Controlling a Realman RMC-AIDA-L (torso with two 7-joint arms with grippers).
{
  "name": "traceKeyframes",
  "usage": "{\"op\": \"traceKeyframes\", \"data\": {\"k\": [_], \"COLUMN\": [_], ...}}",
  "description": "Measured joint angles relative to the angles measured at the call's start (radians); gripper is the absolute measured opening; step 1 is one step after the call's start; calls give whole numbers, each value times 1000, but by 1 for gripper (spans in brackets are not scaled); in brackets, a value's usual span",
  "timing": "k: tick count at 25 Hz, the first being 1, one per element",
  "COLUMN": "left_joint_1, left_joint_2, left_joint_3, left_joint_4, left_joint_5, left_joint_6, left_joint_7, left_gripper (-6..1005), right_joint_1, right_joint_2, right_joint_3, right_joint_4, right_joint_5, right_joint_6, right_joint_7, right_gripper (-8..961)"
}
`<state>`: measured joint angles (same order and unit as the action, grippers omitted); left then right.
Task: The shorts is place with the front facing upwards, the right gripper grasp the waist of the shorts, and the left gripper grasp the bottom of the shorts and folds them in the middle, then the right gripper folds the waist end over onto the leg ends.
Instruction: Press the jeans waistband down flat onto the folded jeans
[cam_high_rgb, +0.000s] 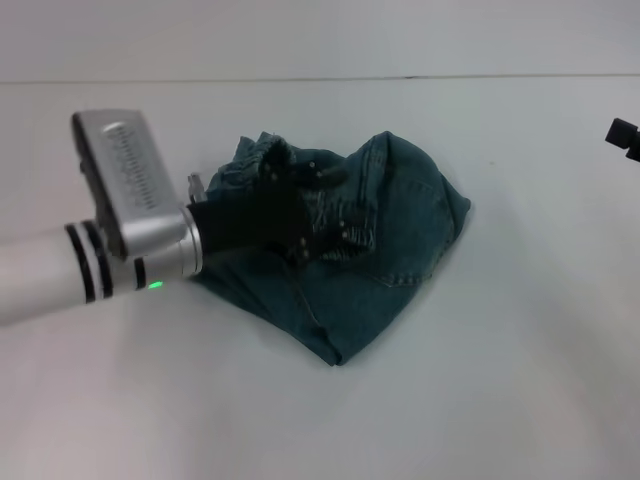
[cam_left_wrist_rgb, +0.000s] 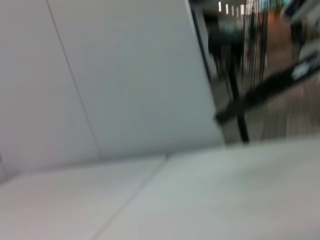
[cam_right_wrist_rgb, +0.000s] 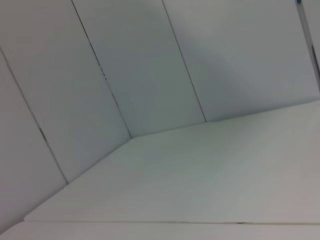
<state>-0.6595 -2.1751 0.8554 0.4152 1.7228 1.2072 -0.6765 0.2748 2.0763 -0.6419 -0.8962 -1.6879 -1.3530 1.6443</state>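
Black two-fingered left pincer (cam_high_rgb: 318, 215) on its silver-white arm reaches in from nine o'clock and sits over the blue-green denim shorts (cam_high_rgb: 385, 250), hiding much of the folded heap; whether its fingers are apart or clamped cannot be told. Those shorts lie bunched at the centre of the white surface (cam_high_rgb: 520, 380). At three o'clock, only a black tip of the right pincer (cam_high_rgb: 626, 137) shows, cut off by the edge.

So the shorts (cam_high_rgb: 375, 250) sit bunched mid-table (cam_high_rgb: 520, 380), the left gripper (cam_high_rgb: 300, 215) reaching in from the left and hovering above their left half, and the right gripper (cam_high_rgb: 625, 137) way off at the right edge.
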Motion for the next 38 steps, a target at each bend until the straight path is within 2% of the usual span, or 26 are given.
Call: {"op": "traceKeyframes", "data": {"k": [4, 10, 13, 15, 17, 20, 21, 32, 38], "left_joint_1": [29, 160, 211, 211, 215, 202, 197, 200, 197], "left_joint_2": [0, 0, 0, 0, 0, 0, 0, 0, 0], "left_joint_3": [146, 460, 566, 566, 628, 678, 695, 723, 798], "left_joint_4": [117, 386, 486, 486, 510, 513, 515, 542, 539], "left_joint_5": [-17, -25, -23, -23, -19, -15, -11, 101, 138], "left_joint_6": [-85, -165, -210, -210, -326, -418, -456, -509, -623], "left_joint_7": [-77, -231, -273, -273, -285, -302, -305, -374, -379], "left_gripper": [495, 615, 676, 716, 759, 829, 829, 829, 830], "right_joint_1": [-8, -10, -11, -11, -10, -11, -12, -15, -14], "right_joint_2": [3, 6, 5, 5, 6, 5, 5, 5, 4], "right_joint_3": [11, 18, 19, 20, 20, 20, 20, 33, 34], "right_joint_4": [1, 11, 11, 14, 19, 25, 26, 27, 28], "right_joint_5": [-1, -1, -1, -1, 0, 0, 0, 1, 1], "right_joint_6": [0, -2, -2, -2, -3, -3, -6, -23, -23], "right_joint_7": [-3, -5, -5, -5, -5, -6, -6, -6, -4], "right_gripper": [958, 958, 957, 956, 956, 956, 956, 955, 956]}}
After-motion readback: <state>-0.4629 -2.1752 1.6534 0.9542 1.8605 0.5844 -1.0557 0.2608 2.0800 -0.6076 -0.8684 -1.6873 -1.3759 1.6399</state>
